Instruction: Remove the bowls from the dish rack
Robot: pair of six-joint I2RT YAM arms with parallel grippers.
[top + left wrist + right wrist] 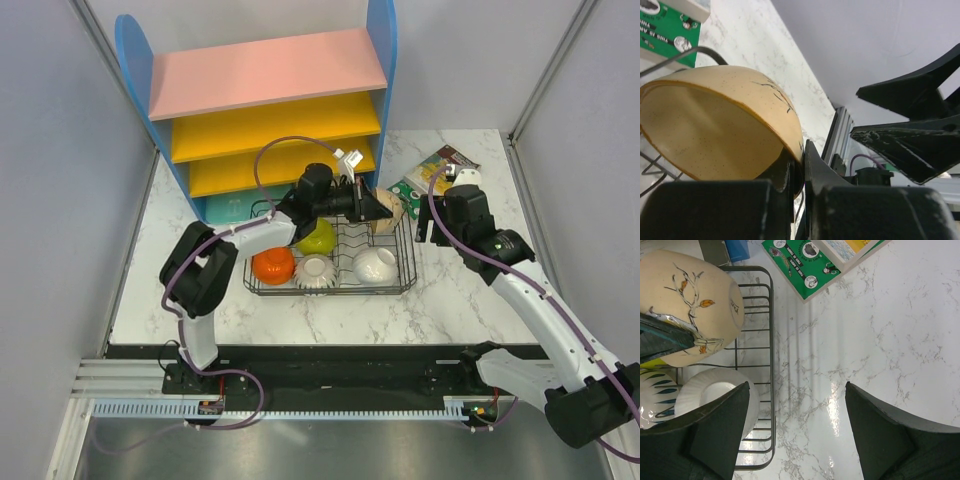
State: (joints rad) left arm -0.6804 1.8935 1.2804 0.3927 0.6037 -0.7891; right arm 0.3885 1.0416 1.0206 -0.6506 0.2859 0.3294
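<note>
top external view had the tan bowl [386,208] at the far right corner of the dish rack [408,272], tipped on its side and pinched at the rim by the left gripper [366,204]. left wrist view showed that pinch close. one finger [815,172] lay against the speckled outer wall and the other sat inside the lip, so the hollow opened to the left of those fingers and the foot pointed away from them. whether the bowl hung free of the wire could not be told.

right wrist view put the same bowl up and to the left of the right gripper [796,390]. its fingers stood wide apart, with nothing between them but the bare marble table [880,340]. the rack's right wall ran between the bowl and those fingers. so the bowl's foot faced the right gripper, and open marble lay just past the wall on that side. the short way out, i judged, was sideways over that wall, with the left arm carrying, since it alone had a hold.

four more bowls sat nearer the front of the rack: a white bowl [375,265], a patterned bowl [315,272], an orange bowl [273,265] and a green bowl [319,237]. a green packet [408,190] lay on the marble just beyond the tan bowl, near enough to crowd a landing.
</note>
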